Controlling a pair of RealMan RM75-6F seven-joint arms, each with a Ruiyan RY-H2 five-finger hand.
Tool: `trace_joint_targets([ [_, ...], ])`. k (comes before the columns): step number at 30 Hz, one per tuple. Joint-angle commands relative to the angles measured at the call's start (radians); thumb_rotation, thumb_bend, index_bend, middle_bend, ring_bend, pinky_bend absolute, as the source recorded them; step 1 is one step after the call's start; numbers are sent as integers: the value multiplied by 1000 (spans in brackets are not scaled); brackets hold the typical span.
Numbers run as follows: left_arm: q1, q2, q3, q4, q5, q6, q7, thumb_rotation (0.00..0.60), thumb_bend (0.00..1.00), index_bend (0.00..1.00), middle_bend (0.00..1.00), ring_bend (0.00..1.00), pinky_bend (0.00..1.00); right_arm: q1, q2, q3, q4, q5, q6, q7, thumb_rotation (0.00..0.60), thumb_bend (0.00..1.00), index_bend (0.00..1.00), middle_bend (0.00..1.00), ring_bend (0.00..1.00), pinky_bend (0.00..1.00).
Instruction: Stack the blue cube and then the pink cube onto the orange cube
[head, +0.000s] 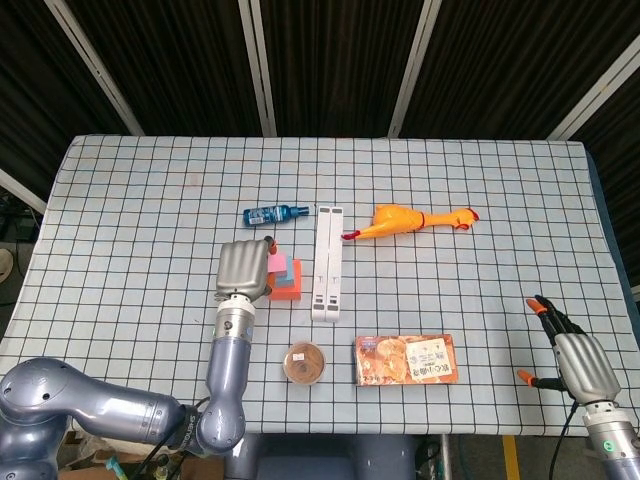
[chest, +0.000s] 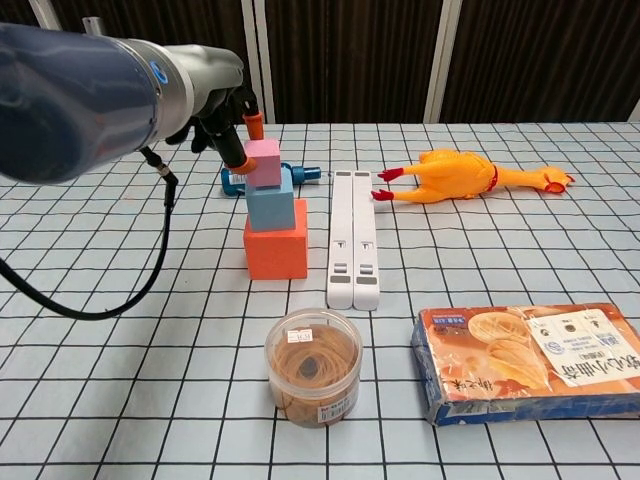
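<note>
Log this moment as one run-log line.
stack: pink cube on blue cube on orange cube | left hand: fingertips at pink cube | right hand: open, off to the side

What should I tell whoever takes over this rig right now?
Left hand: fingertips against the pink cube, not yet let go.
Right hand: open, idle at the table's near right edge.
Stack: orange cube on the table, blue cube on it, pink cube on top.
Done: the blue cube is stacked.
Left: release the pink cube and draw the left hand away without tipping the tower.
</note>
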Motion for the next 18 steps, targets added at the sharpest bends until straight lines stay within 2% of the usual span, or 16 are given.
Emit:
trace_joint_targets([
  [1,-2,1,5,3,3,0,1,600,391,363,867,747,816,0,0,0,0,0,-1,0,600,56,88,58,163,289],
  [18,-9,5,33,-2,22,22,13,600,381,341,861,739,814,2,-1,0,0,3,-6,-5,600,56,88,58,163,289],
])
